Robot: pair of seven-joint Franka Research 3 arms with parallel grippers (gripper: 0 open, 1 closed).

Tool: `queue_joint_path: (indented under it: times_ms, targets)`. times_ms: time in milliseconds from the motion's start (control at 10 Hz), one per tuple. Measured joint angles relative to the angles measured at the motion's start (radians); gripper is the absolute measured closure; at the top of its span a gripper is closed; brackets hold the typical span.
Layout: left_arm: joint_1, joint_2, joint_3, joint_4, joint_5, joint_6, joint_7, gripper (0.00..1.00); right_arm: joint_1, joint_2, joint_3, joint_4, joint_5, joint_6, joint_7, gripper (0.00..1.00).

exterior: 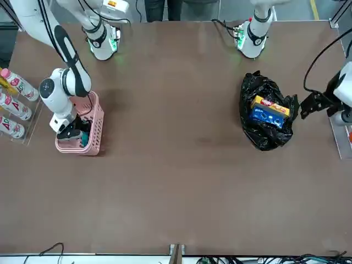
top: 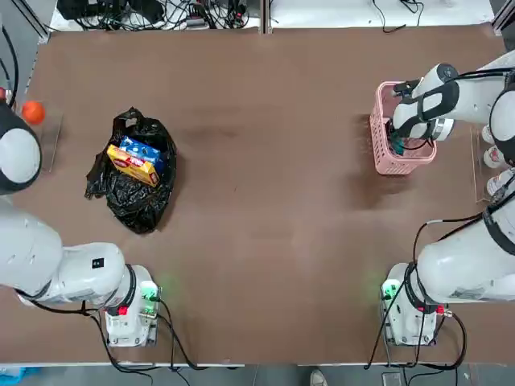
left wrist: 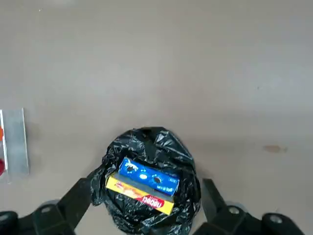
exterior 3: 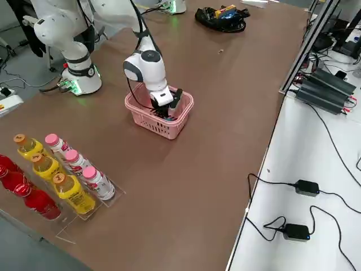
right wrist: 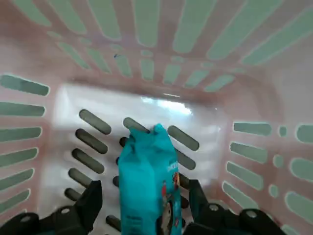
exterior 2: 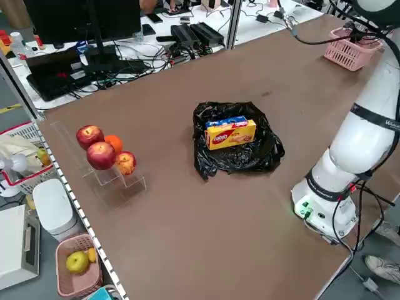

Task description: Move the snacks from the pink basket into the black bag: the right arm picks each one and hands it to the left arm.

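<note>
The pink basket [top: 383, 158] [exterior: 94, 137] [exterior 3: 148, 117] stands at the table's right side. My right gripper [exterior: 77, 135] [exterior 3: 169, 107] [right wrist: 144, 196] reaches down inside it. Its fingers [right wrist: 92, 199] straddle the slim teal packet [right wrist: 146, 181] with small gaps on both sides, still open. The black bag [top: 133, 197] [exterior: 263, 138] [exterior 2: 240, 156] [left wrist: 146, 142] lies on the left with a blue packet [top: 143, 149] [left wrist: 149, 177] and a yellow packet [top: 133, 166] [left wrist: 142, 197] in its mouth. My left gripper [exterior: 311, 104] [left wrist: 144, 188] hovers open near the bag, holding nothing.
White and yellow bottles in a clear rack [exterior: 14, 104] [exterior 3: 62, 175] sit at the table's right edge beside the basket. Apples and an orange [exterior 2: 103, 150] [top: 32, 112] rest on a clear stand at the left edge. Cables [top: 161, 12] lie past the far edge.
</note>
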Motion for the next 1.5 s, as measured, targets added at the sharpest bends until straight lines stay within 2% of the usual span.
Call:
queue_joint_path:
  times_ms: [300,500,1000,1100,1300,1500]
  targets:
    - [0.009,-0.048,0.001,-0.039,-0.019,0.001,0.006,0.00,0.002,0.018,0.001,0.000,0.000,0.023,-0.002,0.27]
    - [0.011,-0.052,0.001,-0.047,-0.018,0.005,0.023,0.00,0.002,0.018,0.001,0.000,0.000,0.023,-0.003,0.34]
    - [0.041,-0.052,0.004,-0.056,-0.033,0.010,0.039,0.00,0.003,0.018,0.001,0.000,0.000,0.023,-0.004,0.44]
    - [0.062,-0.052,0.004,-0.056,-0.040,0.010,0.049,0.00,0.004,0.018,0.002,0.000,0.000,0.024,-0.005,0.52]
    - [0.066,-0.047,-0.001,-0.060,-0.040,0.010,0.068,0.00,0.005,0.019,0.002,0.000,0.000,0.024,-0.005,0.62]
    - [0.066,-0.040,-0.006,-0.061,-0.041,0.010,0.068,0.00,0.005,0.019,0.002,0.000,0.000,0.024,-0.005,0.64]
